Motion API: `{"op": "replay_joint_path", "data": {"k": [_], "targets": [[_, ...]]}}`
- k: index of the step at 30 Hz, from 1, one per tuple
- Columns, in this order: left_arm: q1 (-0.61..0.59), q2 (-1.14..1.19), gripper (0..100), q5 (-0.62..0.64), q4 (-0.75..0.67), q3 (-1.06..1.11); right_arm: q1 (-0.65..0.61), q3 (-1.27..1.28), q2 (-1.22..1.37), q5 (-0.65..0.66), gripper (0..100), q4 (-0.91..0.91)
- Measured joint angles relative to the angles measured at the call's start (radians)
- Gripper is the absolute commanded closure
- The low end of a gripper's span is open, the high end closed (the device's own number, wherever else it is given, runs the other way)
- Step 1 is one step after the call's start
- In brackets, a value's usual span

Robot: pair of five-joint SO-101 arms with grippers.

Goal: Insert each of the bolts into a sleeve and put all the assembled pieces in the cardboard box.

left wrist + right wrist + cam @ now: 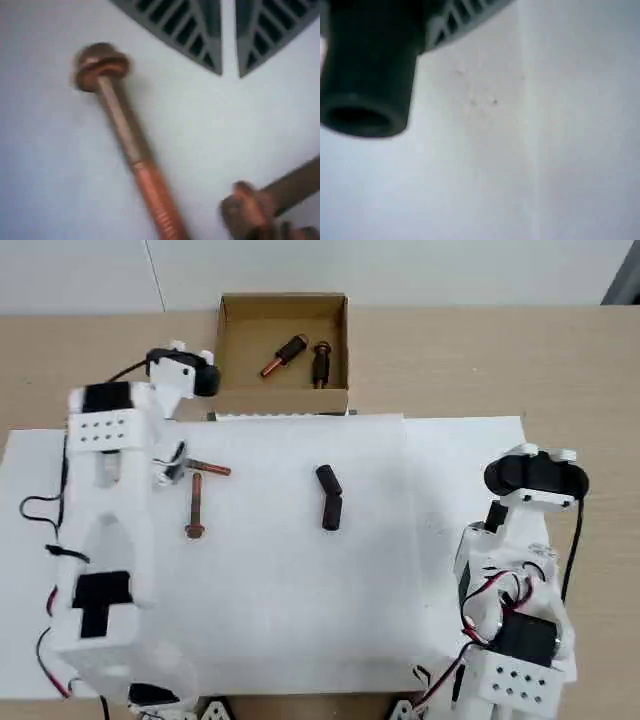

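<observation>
While my left pincer hovers with jaws narrowly apart and empty, the bolt lying just off its tips is stiff, light and apt to roll, so I would clamp mid-shank; the right pincer grips a sleeve.

The high camera sits above the table on the arms' side and faces down, taking in the whole white sheet and the cardboard box at the far edge. The left wrist camera looks onto the sheet from very close, at a copper bolt and a second bolt, both shared with the high view. The right wrist camera is equally near the sheet, with a black sleeve close to its lens.
</observation>
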Motion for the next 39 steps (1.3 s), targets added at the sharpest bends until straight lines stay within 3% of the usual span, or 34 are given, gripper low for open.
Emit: {"op": "replay_joint_path", "data": {"k": [10,14,19,34,39], "targets": [[-0.074,0.155,99,-0.442,0.0,-0.089,0.0,0.0,0.0,0.0,99.3,-0.029],[-0.074,0.184,92,-0.528,-0.051,-0.101,0.0,0.0,0.0,0.018,99.4,-0.029],[-0.074,0.219,89,-0.565,-0.115,-0.138,0.0,0.0,0.0,0.041,99.4,-0.029],[-0.058,0.37,89,-0.589,-0.121,-0.216,-0.069,0.0,0.0,0.041,99.4,-0.029],[-0.043,0.41,95,-0.589,-0.121,-0.224,-0.069,0.0,0.0,0.041,99.4,-0.029]]}}
